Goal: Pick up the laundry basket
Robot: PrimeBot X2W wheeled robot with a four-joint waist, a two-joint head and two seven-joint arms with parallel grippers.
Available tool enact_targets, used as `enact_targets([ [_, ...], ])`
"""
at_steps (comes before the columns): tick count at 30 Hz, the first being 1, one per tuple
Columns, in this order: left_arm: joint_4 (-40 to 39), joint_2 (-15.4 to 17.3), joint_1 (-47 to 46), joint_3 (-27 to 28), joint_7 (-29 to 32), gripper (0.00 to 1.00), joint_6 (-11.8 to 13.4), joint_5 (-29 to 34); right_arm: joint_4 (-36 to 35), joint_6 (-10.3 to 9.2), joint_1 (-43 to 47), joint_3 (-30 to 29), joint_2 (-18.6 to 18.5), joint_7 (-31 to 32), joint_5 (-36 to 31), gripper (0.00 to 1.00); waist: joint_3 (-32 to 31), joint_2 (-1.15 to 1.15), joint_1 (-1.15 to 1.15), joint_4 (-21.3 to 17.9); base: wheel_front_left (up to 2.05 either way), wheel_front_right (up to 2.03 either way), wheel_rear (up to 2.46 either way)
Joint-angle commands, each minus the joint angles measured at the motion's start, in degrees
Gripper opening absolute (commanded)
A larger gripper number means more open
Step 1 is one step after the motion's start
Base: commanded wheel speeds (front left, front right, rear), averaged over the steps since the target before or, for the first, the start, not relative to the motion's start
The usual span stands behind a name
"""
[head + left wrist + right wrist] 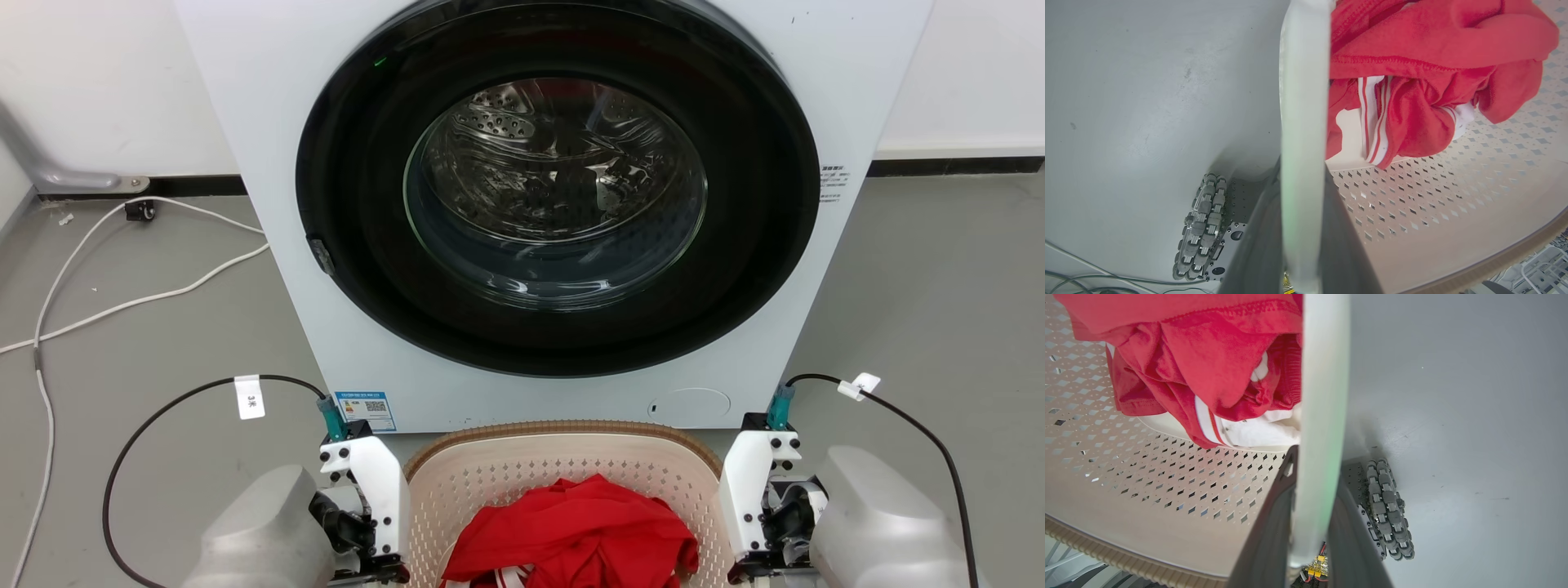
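The right gripper [1316, 473] comes up from the bottom centre of the frame. Its two dark fingers [1269, 539] stand on either side of a pale handle [1323, 375], closed against it. The handle is blurred and runs straight up to the top edge. To its left is the inside wall of the laundry basket [1147, 490], cream with diamond-shaped holes, and the brown ribbed rim [1106, 555] curves across the lower left corner. A red garment [1208, 355] with white stripes lies bunched in the upper left; the white cloth under it may be part of the same piece. The grey floor [1453, 396] takes up the right half. A grey roller wheel [1388, 510] sits on it, just right of the fingers.
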Motion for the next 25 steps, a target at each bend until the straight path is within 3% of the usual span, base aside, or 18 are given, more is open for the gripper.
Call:
enact_targets([
  [1, -0.35, -0.89, 0.49, 0.06, -0.12, 0.00, -0.23, -0.31, -0.37, 0.18, 0.35, 0.09, 0.84, -0.19, 0.74, 0.00, 0.05, 0.00, 0.01, 0.02, 0.00, 0.00, 0.00],
  [25, -0.16, -1.13, 0.19, -0.28, -0.64, 0.00, -0.23, -1.27, -0.38, 0.18, -0.56, -0.01, 0.88, -0.99, 0.58, 0.00, 0.36, 0.00, 0.01, -0.13, 0.00, 0.00, 0.00],
])
